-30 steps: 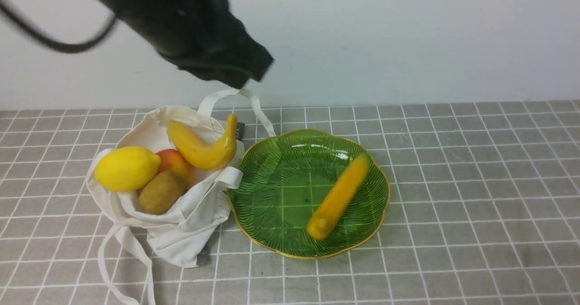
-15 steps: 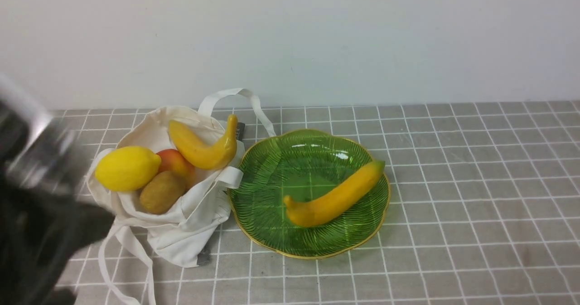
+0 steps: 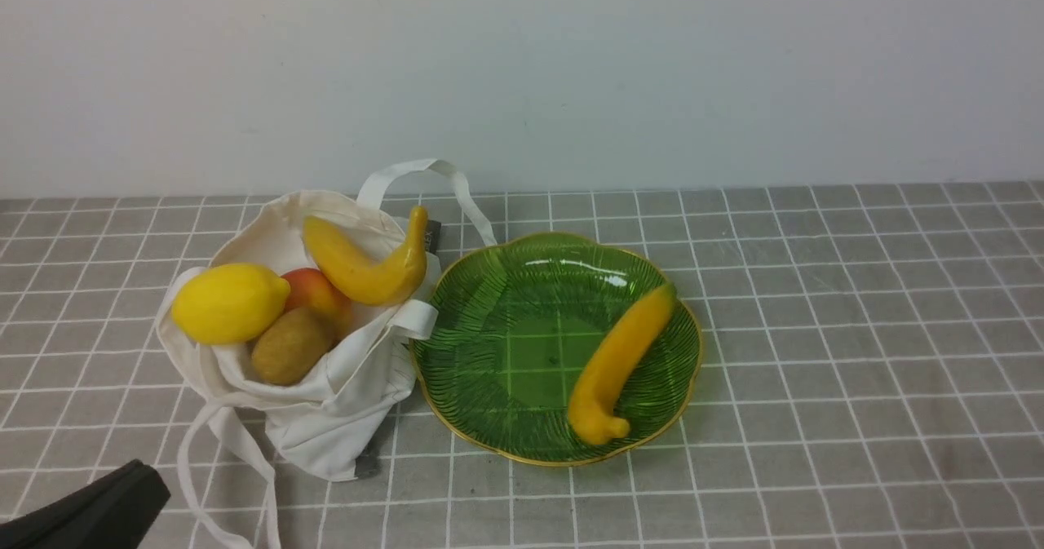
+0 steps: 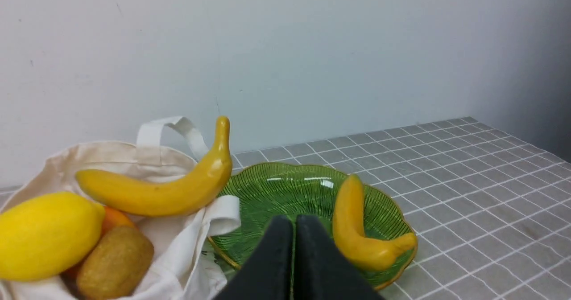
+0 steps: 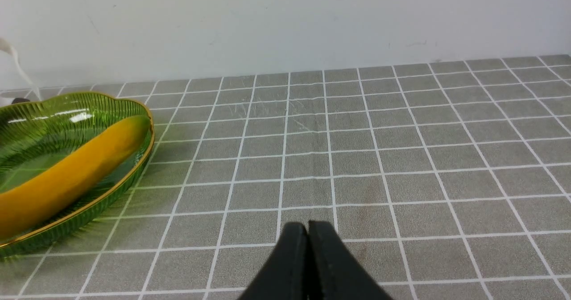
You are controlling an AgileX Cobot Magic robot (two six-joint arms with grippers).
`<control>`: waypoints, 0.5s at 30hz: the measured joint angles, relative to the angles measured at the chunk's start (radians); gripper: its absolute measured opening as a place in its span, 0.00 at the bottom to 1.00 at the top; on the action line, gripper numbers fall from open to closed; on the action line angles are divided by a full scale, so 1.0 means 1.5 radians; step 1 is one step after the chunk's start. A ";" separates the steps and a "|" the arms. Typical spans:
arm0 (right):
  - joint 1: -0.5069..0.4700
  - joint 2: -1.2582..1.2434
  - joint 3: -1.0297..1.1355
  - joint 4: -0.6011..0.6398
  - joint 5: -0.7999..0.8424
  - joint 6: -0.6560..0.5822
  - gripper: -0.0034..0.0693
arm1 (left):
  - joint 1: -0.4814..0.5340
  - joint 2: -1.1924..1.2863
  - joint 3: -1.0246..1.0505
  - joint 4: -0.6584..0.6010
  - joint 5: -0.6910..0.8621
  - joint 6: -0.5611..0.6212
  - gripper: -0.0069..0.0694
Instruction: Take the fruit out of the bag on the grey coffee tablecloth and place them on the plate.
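The off-white bag [image 3: 326, 418] lies open on the grey coffee tablecloth [image 3: 856, 329]. Inside it rest a lemon [image 3: 228, 303], a red-orange fruit [image 3: 314, 288], a kiwi [image 3: 289, 345] and a banana [image 3: 367, 267]. Another banana [image 3: 616, 365] lies loose on the green plate [image 3: 489, 320], right of the bag. My left gripper [image 3: 151, 477] is shut and empty at the near left corner, in front of the bag; its wrist view shows the tips [image 4: 294, 222] pressed together. My right gripper [image 5: 308, 226] is shut and empty over bare cloth to the right of the plate [image 5: 138, 108].
A plain white wall runs along the back of the table. The bag's long strap handles [image 3: 204, 484] trail over the cloth toward the near edge, close to my left gripper. A dark tag [image 3: 367, 459] sticks out from under the bag.
My left arm has dropped from above the bag to the near left corner. The banana on the plate has rocked and turned, now lying with its stem end nearest.
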 joint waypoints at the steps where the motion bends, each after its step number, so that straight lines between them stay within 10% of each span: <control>1: 0.000 0.000 0.000 0.000 0.000 0.000 0.03 | 0.000 -0.004 0.014 -0.001 -0.001 0.000 0.08; 15: 0.000 0.000 0.000 0.000 0.000 0.000 0.03 | 0.012 -0.005 0.052 -0.001 -0.001 0.010 0.08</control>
